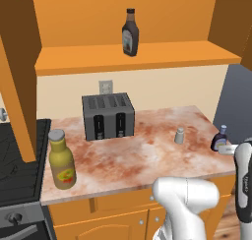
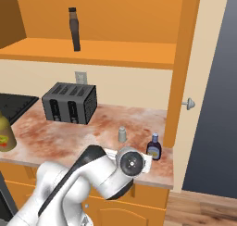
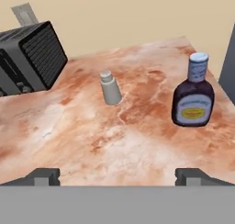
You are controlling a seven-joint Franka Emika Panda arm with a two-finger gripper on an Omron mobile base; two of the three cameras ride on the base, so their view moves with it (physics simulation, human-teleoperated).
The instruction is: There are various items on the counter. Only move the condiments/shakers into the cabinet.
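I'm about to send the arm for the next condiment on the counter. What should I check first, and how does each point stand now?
1. End effector open and empty: ok.
2. Brown bottle already on the cabinet shelf: ok.
3. Blue bottle upright, free of neighbours: ok.
4. Shaker upright, apart from the toaster: ok.
5. End effector lined up over a target: not ok.
6. Shelf has room beside the brown bottle: ok.

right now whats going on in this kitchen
A robot arm is putting condiments into the cabinet. The brown squeeze bottle already stands on its shelf. The open, empty gripper hovers over the counter near the small dark bottle and the grey shaker. The toaster sits untouched.
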